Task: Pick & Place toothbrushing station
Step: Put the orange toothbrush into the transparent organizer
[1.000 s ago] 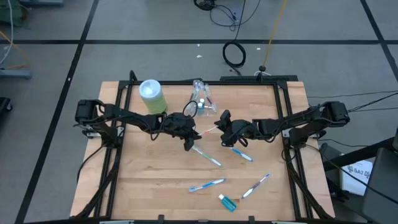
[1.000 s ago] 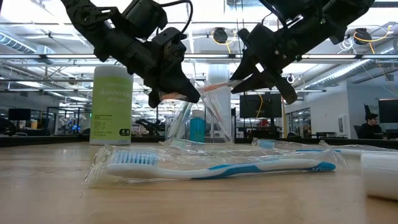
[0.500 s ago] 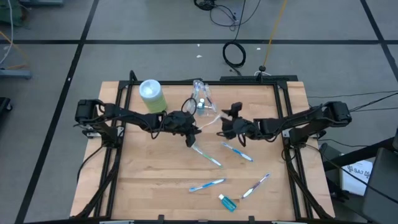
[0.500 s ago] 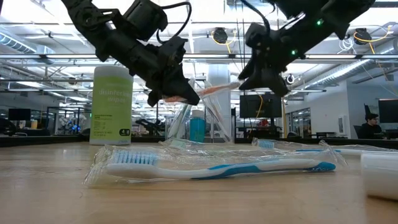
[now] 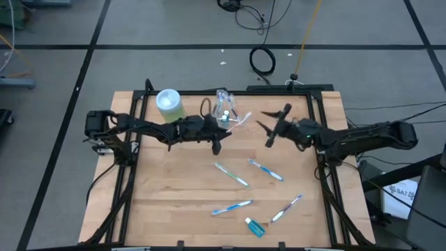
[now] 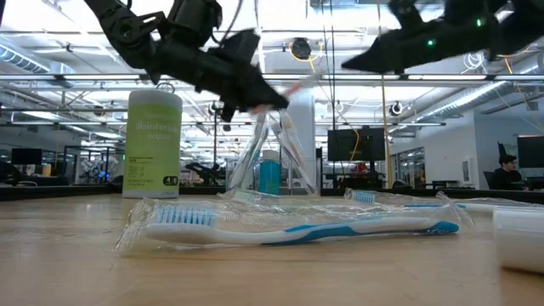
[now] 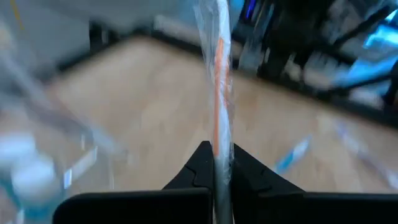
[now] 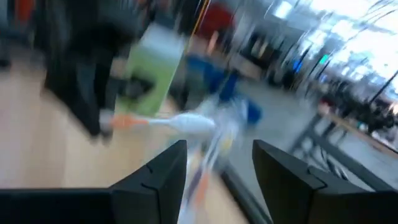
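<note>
High view: left gripper (image 5: pixel 217 143) is clenching a slim wrapped pinkish-white toothbrush (image 5: pixel 240 120) beside the clear cup (image 5: pixel 224 110), upper centre; right gripper (image 5: pixel 273 127) is hanging released.

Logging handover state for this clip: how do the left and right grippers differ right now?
The left gripper is shut on a wrapped orange-and-white toothbrush; the right gripper is open and holds nothing. The left gripper sits beside the clear cup near the table's back edge; the right gripper is off to the cup's right, apart from the toothbrush. Both are raised above the table, over its back half.
</note>
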You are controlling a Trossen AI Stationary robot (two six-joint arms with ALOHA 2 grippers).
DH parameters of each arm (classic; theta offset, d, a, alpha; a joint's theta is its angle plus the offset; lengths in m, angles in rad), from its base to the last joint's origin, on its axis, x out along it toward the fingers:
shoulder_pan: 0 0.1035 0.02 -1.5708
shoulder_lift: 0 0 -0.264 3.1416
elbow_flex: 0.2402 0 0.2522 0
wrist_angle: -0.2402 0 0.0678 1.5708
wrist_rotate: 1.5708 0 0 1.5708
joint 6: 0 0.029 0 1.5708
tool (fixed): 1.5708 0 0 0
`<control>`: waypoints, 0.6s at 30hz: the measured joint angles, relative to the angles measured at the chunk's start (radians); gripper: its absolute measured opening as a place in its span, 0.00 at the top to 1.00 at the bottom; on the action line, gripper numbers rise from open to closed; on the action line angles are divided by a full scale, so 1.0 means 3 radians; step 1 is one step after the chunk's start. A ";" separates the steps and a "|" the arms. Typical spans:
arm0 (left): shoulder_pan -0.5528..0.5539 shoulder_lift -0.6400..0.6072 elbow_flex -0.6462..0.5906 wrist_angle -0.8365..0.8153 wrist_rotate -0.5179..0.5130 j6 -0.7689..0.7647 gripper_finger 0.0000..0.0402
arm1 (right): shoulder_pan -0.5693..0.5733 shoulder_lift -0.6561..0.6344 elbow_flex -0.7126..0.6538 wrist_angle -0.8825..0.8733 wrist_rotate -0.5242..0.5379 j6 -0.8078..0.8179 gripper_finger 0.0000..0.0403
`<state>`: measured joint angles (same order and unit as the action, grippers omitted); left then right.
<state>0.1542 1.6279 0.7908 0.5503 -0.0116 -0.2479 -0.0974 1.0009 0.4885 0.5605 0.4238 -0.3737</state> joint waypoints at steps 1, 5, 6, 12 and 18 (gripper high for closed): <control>0.0016 0.0000 0.0000 0.0158 0.0000 0.0025 0.97 | -0.0086 -0.0011 -0.0147 0.0430 -0.0142 0.0063 0.57; 0.0070 0.0000 0.0000 0.0603 -0.0019 0.0150 0.96 | -0.0418 0.0033 -0.0589 0.1642 -0.0949 0.0641 0.55; 0.0077 0.0000 0.0000 0.0674 -0.0047 0.0196 0.96 | -0.0487 0.0050 -0.0640 0.1847 -0.1107 0.0865 0.54; 0.0070 0.0000 0.0004 0.0991 -0.0098 0.0451 0.97 | -0.0668 0.0263 -0.0581 0.2111 -0.1605 0.1607 0.54; 0.0022 0.0000 0.0064 0.0947 -0.0168 0.0470 0.96 | -0.0665 0.0669 -0.0336 0.2129 -0.1604 0.1810 0.54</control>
<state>0.1608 1.6279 0.8101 0.8345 -0.0620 -0.1070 -0.2970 1.2016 0.3877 1.1992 -0.0574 0.1693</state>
